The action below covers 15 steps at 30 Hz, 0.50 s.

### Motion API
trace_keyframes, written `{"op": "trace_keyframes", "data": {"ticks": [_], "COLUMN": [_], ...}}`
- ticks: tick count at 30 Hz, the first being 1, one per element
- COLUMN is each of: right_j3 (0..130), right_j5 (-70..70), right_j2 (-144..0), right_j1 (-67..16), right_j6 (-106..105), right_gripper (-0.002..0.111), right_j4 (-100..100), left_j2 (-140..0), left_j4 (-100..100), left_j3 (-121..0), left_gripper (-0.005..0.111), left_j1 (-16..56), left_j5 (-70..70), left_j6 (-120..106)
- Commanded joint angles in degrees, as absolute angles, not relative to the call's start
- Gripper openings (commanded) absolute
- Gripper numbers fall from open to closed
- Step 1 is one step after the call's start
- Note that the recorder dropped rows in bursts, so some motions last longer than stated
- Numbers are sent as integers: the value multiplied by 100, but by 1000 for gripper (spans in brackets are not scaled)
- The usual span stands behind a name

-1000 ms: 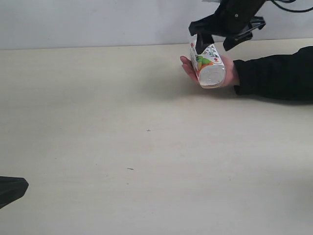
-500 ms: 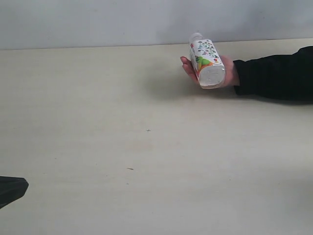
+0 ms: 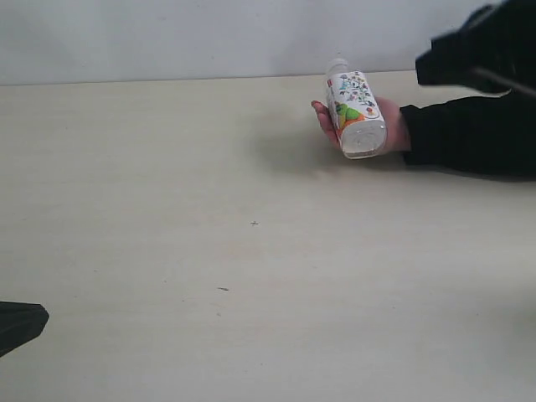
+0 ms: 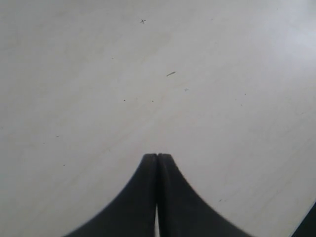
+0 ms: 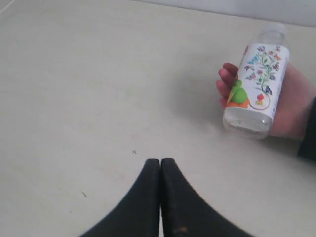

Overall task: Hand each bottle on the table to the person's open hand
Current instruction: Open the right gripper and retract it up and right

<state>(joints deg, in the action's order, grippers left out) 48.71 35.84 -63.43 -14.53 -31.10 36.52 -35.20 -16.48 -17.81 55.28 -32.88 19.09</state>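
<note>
Clear plastic with a floral label, the bottle (image 3: 356, 113) lies on its side across the person's open hand (image 3: 394, 126), palm up at the far side of the pale tabletop (image 3: 209, 209). My right end effector (image 5: 160, 165) is clenched on nothing, well apart from the bottle. My left end effector (image 4: 157, 162) is likewise clenched and empty, over the tabletop.

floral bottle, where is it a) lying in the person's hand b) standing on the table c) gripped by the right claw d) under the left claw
a: the floral bottle lies on its side in the person's hand, with the shut right claw apart from it.
</note>
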Motion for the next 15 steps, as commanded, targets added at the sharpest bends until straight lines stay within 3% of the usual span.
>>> {"op": "trace_keyframes", "data": {"ticks": [1,15], "right_j3": [3786,3214], "right_j5": [2729,2754], "right_j2": [-5634,-5069], "right_j1": [-1462,-1462], "right_j6": [-3320,-3302], "right_gripper": [0,0], "right_j4": [4030,4017], "left_j2": [-3473,-3473], "left_j4": [-1651,-1651], "left_j3": [-1753,-1753], "left_gripper": [0,0], "left_j1": [5512,5512], "left_j5": [-3273,-3273], "left_j6": [1932,1932]}}
